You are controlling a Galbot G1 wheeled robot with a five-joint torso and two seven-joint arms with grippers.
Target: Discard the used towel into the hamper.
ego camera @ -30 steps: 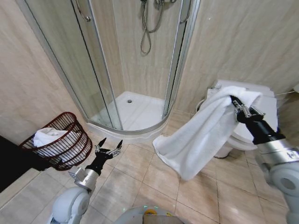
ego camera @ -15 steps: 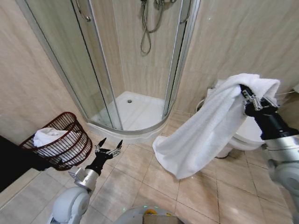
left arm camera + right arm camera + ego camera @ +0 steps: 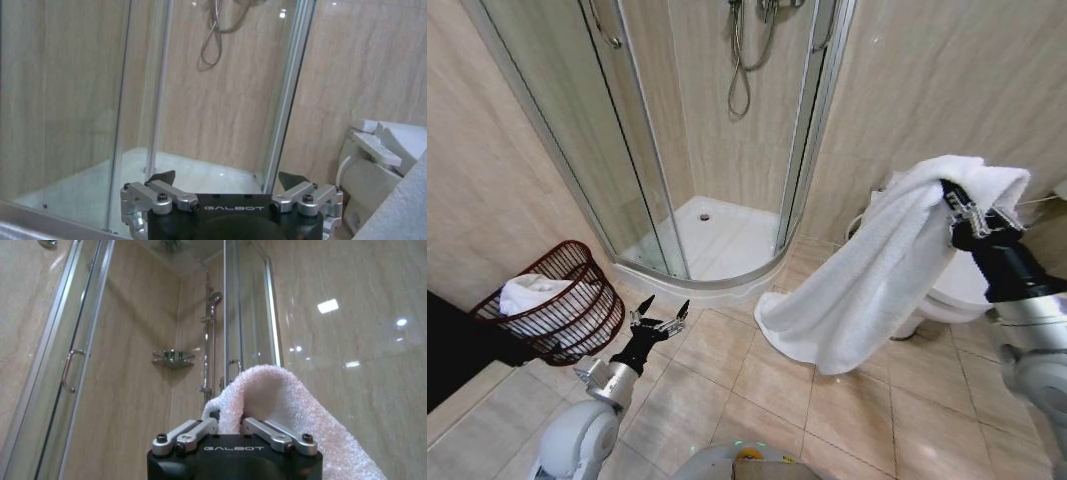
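A large white towel (image 3: 867,285) hangs in the air at the right, draped over my right gripper (image 3: 959,205), which is shut on its upper fold. The right wrist view shows the towel (image 3: 273,395) pinched between that gripper's fingers (image 3: 183,432). The hamper (image 3: 577,320), a dark reddish-brown wire basket, stands on the floor at the far left against the wall, with another white cloth (image 3: 527,293) inside. My left gripper (image 3: 659,315) hovers low over the floor tiles just right of the hamper, open and holding nothing; its spread fingers (image 3: 163,177) also appear in the left wrist view.
A glass corner shower enclosure (image 3: 717,270) fills the middle back, with a raised white tray. A white toilet (image 3: 962,290) stands behind the hanging towel at the right. Tan tiled floor (image 3: 747,370) lies between the towel and the hamper.
My right gripper has lifted the towel up and slightly to the right, so its lower edge hangs higher over the floor. The left arm and hamper are unmoved.
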